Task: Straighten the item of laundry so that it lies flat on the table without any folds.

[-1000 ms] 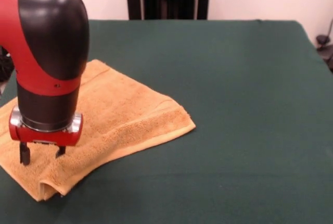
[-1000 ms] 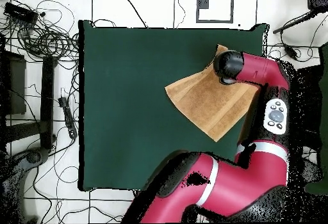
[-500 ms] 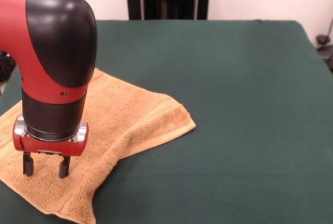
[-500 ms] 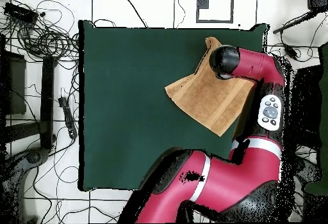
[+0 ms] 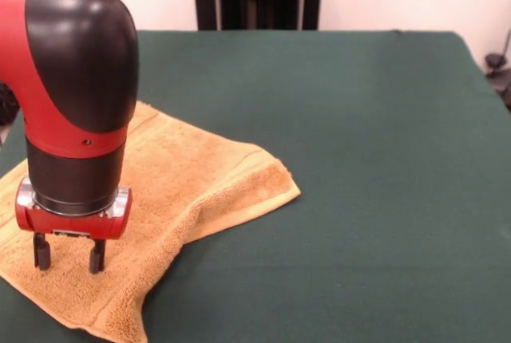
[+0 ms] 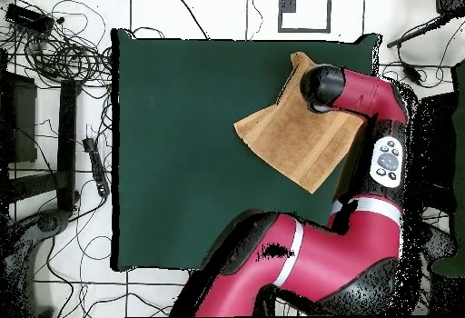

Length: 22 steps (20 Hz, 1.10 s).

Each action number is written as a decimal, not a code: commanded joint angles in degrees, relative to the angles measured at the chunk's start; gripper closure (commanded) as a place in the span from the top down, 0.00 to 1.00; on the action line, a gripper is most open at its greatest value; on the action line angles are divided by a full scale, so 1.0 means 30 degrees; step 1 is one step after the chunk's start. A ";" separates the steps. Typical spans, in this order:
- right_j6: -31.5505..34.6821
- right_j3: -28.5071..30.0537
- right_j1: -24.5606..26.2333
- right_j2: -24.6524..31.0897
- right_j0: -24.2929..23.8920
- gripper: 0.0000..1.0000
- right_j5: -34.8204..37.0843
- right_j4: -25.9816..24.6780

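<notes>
Front view shows your claw (image 5: 67, 254) parted and empty just above the towel (image 5: 188, 179), which lies at the worktop's (image 5: 359, 159) corner. Lower onto the rumpled near corner, pinch one layer, pull outward.

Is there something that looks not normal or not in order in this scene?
The towel is not flat: near the front-view's bottom edge, one corner is pulled into a bunched point, and it lies askew to the table edges. The gripper hangs over it with fingers apart. Nothing spilled or damaged.
</notes>
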 commanded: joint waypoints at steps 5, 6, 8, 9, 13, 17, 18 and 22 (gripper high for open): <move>0.2552 0.3999 0.1543 0.3130 -0.0153 1.00 -0.2789 0.0906; 0.2461 0.4070 0.1503 0.3137 -0.0205 1.00 -0.2781 0.0928; 0.2004 0.4198 0.1430 0.3163 -0.0292 1.00 -0.2849 0.0890; 0.1929 0.4270 0.1404 0.3144 -0.0323 1.00 -0.2896 0.0916; 0.1943 0.4448 0.1358 0.3003 -0.0368 1.00 -0.2962 0.1011; 0.1447 0.4284 0.1296 0.2916 -0.0083 1.00 -0.2548 0.0859; 0.1912 0.4250 0.1400 0.2917 -0.0048 1.00 -0.2672 0.1021; 0.3298 0.4049 0.1829 0.2854 0.0046 1.00 -0.3199 0.1430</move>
